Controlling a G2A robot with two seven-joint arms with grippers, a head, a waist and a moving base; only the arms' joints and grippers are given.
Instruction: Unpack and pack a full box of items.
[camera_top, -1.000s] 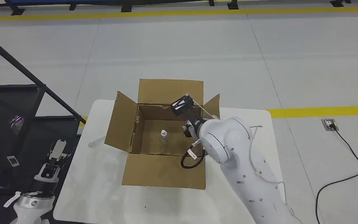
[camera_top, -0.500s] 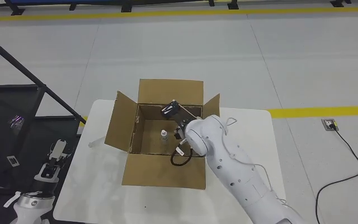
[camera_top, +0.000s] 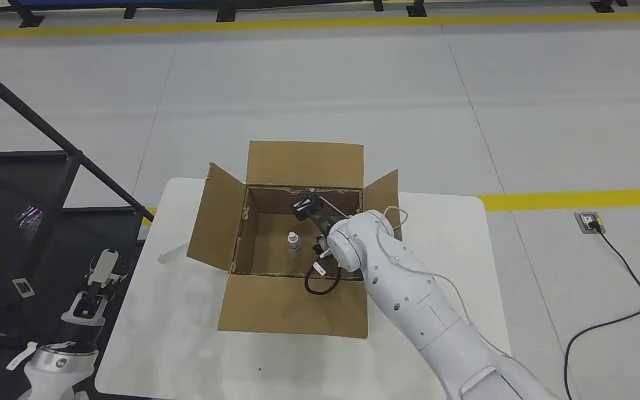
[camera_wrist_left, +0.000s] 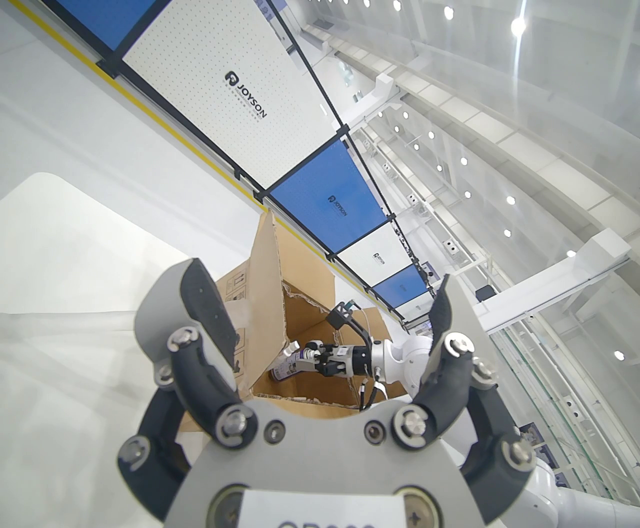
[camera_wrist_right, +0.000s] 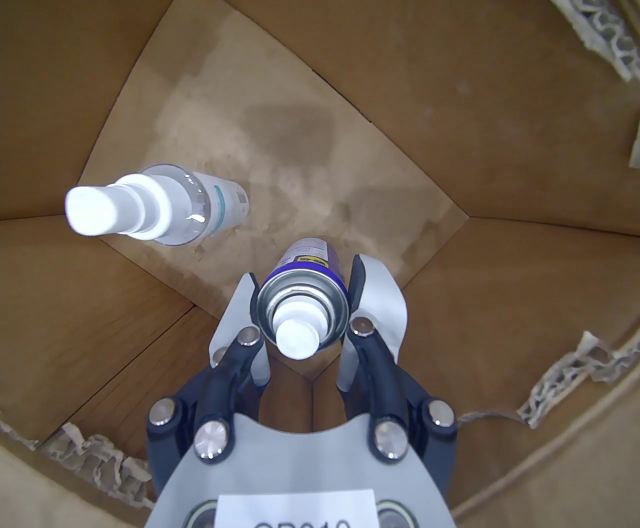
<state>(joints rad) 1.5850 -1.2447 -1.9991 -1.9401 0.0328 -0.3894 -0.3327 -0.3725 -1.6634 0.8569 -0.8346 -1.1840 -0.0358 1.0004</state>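
One white tabletop (camera_top: 180, 300) carries an open cardboard box (camera_top: 300, 165), its four flaps folded outward and its torn corrugated edges showing along the rim. The right arm (camera_top: 400, 290) bends over the box's near right corner and goes down into it. Inside, the right gripper (camera_wrist_right: 305, 280) is clamped on a blue aerosol can (camera_wrist_right: 302, 305), one finger on either side of the can just below its silver shoulder, with the white nozzle pointing up toward the wrist. The can stands roughly upright near a corner of the box floor; whether its base touches the cardboard cannot be told. The left wrist view catches this same grasp from afar, past the box's left flap. A clear spray bottle (camera_wrist_right: 165, 210) with a white pump top stands upright on the box floor, near the can but apart from it, toward the middle of the box in the top view (camera_top: 293, 241). The left gripper (camera_wrist_left: 320, 280) hangs just off the tabletop's left edge, well apart from the box, its dark-padded fingers spread wide with nothing between them.
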